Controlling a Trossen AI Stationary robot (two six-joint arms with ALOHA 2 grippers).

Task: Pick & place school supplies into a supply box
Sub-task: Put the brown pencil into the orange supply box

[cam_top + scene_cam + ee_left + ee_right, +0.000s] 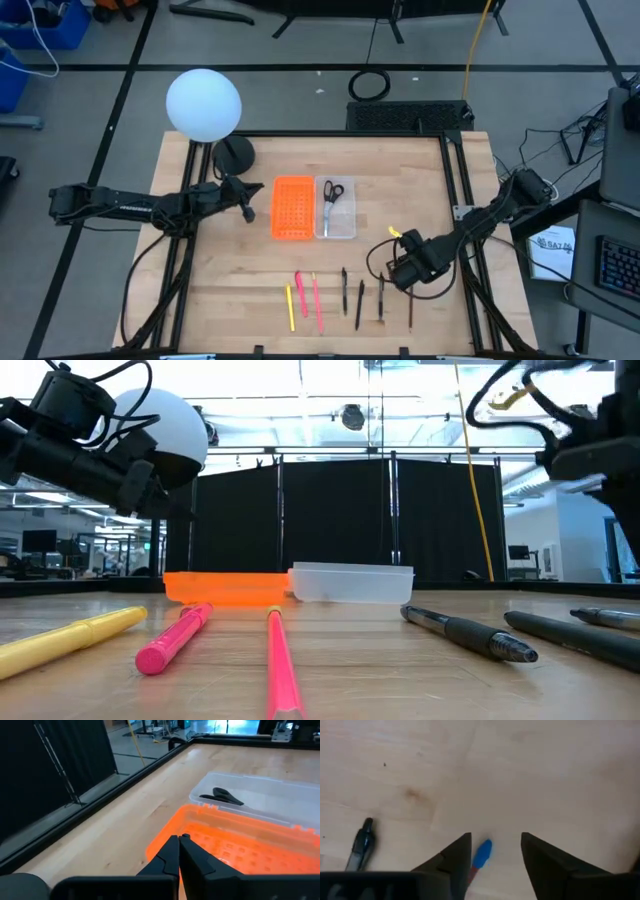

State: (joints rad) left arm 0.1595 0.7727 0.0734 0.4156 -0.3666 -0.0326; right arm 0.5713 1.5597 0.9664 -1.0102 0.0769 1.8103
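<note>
Between open right tool (492,857) fingers, blue-tipped pen (482,854).

Blue-tipped pen (482,854) body hidden btwn right pincer (495,857) fingers, dark pen (361,842) cut off.

No lettering, label, brand or number can be read anywhere on the table or in the room behind it. A sheet of paper (552,247) lying off the table at about three o'clock carries dark print, but it is too small to make out.
</note>
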